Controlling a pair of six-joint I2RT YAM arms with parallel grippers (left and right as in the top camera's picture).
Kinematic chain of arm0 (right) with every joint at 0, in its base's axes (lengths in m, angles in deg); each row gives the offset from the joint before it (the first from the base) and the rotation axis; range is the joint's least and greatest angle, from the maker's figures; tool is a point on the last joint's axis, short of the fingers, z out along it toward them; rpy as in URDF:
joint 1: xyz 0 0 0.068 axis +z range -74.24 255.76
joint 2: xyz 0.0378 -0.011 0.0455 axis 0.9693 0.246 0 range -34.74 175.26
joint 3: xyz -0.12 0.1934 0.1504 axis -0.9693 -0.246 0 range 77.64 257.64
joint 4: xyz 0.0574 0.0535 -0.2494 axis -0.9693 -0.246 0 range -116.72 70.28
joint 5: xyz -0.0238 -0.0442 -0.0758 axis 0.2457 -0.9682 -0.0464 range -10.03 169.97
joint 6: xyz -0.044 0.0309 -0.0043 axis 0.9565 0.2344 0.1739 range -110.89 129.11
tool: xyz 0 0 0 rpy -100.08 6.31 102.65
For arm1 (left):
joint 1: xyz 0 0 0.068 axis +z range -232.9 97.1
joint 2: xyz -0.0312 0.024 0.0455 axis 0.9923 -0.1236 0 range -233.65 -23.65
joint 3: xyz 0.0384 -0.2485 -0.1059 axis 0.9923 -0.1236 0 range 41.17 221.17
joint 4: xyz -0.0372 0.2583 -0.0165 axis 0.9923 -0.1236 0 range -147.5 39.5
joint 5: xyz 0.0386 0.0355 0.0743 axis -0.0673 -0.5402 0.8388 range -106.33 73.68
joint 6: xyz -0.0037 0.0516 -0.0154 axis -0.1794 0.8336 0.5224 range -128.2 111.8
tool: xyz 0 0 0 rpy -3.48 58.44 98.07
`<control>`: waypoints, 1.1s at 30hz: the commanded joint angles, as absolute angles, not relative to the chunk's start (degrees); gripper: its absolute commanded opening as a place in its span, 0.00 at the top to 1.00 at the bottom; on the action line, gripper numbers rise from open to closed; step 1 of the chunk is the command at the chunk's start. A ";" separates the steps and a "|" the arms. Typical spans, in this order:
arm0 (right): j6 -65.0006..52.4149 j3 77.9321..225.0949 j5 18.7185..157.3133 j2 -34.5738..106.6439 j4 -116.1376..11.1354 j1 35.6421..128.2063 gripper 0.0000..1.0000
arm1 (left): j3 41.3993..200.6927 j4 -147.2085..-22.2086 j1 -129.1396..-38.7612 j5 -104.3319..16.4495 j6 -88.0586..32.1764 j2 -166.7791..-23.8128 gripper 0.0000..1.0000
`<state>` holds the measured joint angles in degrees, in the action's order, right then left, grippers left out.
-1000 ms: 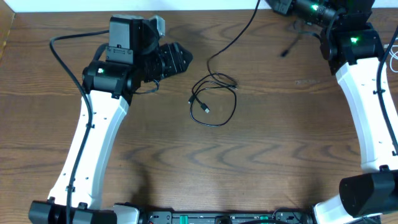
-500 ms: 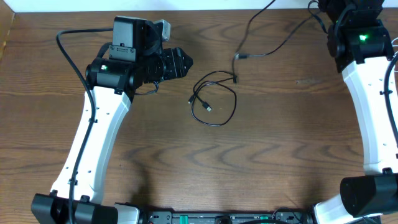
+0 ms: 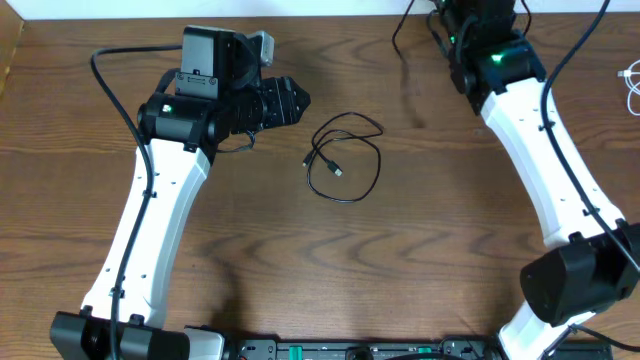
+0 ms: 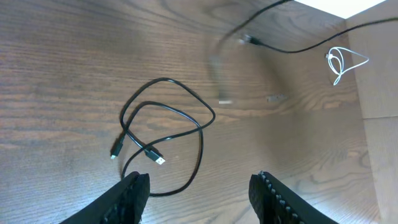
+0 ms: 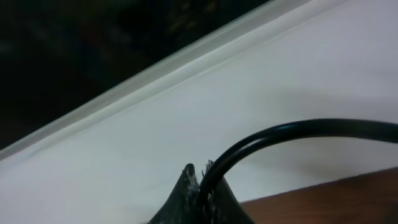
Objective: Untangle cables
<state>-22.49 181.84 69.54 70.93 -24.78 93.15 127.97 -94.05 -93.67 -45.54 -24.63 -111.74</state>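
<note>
The left gripper (image 4: 199, 182) stands partly open with nothing in it, its two ridged black fingers (image 4: 134, 194) spread apart above the brown wood-grain surface (image 4: 56, 74). Straight ahead of it, near the fingertips and a little toward its left finger, the looped black cable (image 4: 165, 134) lies flat on the surface: a thin, glossy cord in two or three slack, overlapping rings, with one small plug end resting inside the loops and the other just outside, one of them tipped with silver. Nothing lies between this gripper and the loops. The right gripper (image 5: 199, 182) is up at the far edge of the surface, in front of a white wall, its dark tips pinched together on a second black cable (image 5: 292, 129), a smooth round cord that arcs away from the tips. Its plug end is blurred in the left wrist view. A white cable (image 4: 341, 62), thin and folded into small loops, lies well apart from both grippers, beyond the right arm (image 3: 545, 150).
</note>
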 commanded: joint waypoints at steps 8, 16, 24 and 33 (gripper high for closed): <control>-2.82 182.87 54.26 58.51 -35.22 87.68 0.99 | 128.37 -94.21 -93.60 -45.23 -23.43 -112.01 0.43; -6.75 182.87 63.24 44.83 -61.47 77.37 0.99 | 128.37 -94.21 -93.60 -45.21 -23.43 -112.01 0.43; -6.77 182.85 71.39 43.70 -70.11 54.48 0.99 | 128.37 -94.42 -93.60 -45.21 -23.43 -112.01 0.45; -6.73 182.85 71.24 54.62 -70.30 42.59 0.99 | 128.37 -94.45 -93.60 -45.23 -23.43 -112.01 0.44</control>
<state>-6.40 182.78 70.76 50.10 -70.11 45.26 127.97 -94.18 -93.67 -45.54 -24.43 -111.77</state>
